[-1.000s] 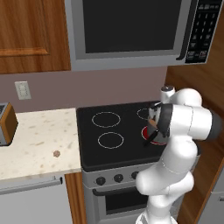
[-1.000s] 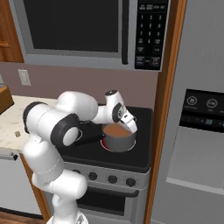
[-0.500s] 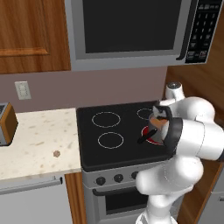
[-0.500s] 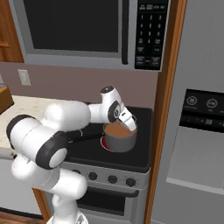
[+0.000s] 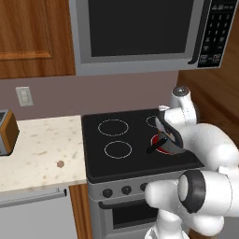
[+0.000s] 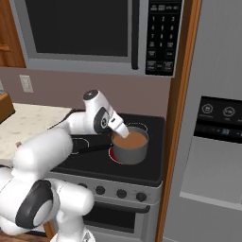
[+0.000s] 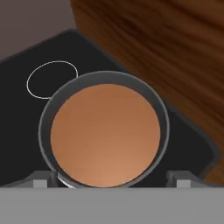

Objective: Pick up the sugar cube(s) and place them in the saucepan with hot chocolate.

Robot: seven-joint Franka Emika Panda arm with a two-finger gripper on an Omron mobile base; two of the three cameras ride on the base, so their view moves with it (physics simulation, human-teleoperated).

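Observation:
The saucepan (image 6: 128, 152) of hot chocolate, grey metal with brown liquid, stands on the stove's front right burner, which glows red. Its black handle (image 6: 90, 148) points left. My gripper (image 6: 121, 131) hangs just above the pan's left rim, angled down toward the liquid. In the hand view the saucepan rim (image 7: 43, 127) lies straight below my gripper (image 7: 111, 180), whose fingertips (image 7: 41, 179) stand wide apart and open with nothing between them. One small brownish sugar cube (image 5: 59, 164) lies on the beige counter left of the stove. The arm hides most of the saucepan in the left base view.
A black cooktop (image 5: 116, 135) with white burner rings sits under a microwave (image 5: 140, 32). A toaster (image 5: 6, 133) stands at the counter's far left. A wooden panel (image 6: 177, 118) and a grey fridge (image 6: 212, 142) border the stove on the right.
The arm's elbow has swung down and toward the cameras, while the hand stays over the saucepan. The saucepan has shifted slightly; the cube on the counter has not moved.

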